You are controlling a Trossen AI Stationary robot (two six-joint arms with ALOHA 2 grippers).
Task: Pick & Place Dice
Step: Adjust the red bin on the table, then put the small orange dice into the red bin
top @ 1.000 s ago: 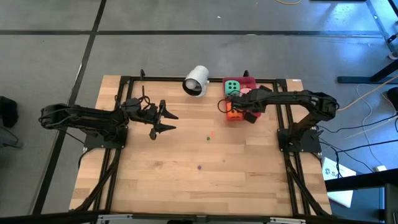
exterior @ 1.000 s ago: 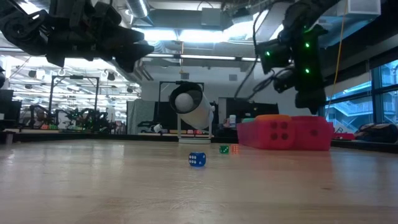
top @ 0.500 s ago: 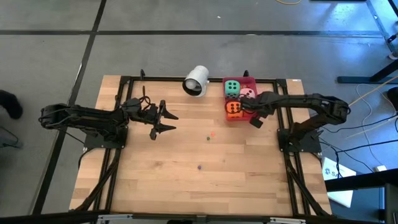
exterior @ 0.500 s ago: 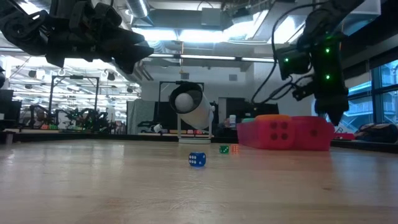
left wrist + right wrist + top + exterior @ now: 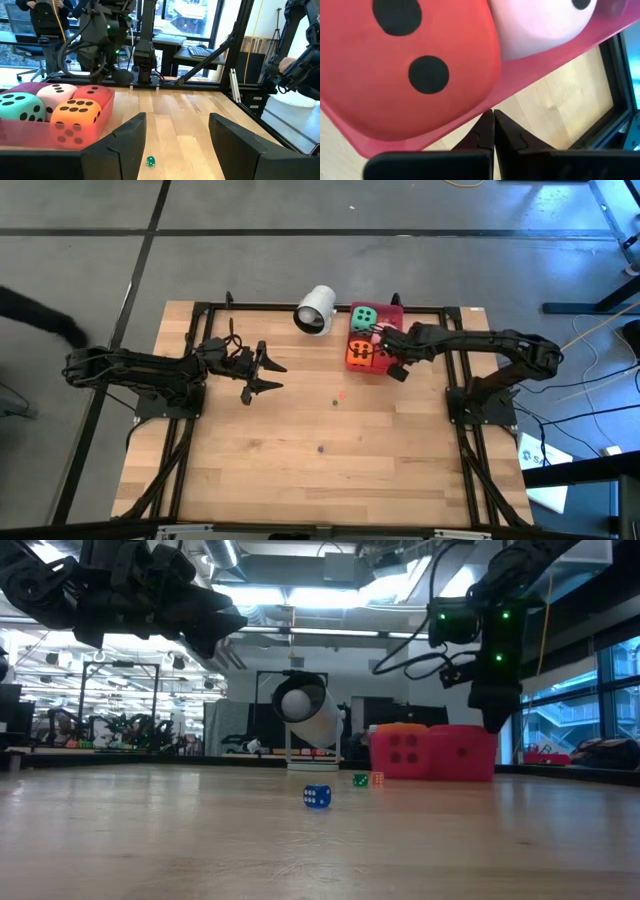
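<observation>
Against the red tray [image 5: 392,314] wall, right gripper [image 5: 392,366] pressed shut, empty; seemingly nudging tray of dice [image 5: 362,340]. Next: ease off.

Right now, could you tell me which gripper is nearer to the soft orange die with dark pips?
Right gripper, shut, sits just across the red die from the orange die; left gripper hangs open far across the table.

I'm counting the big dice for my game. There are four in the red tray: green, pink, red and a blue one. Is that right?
Nearly. The fourth big die is orange, not blue. The left wrist view shows it in the red tray with the green, pink and red ones.
</observation>
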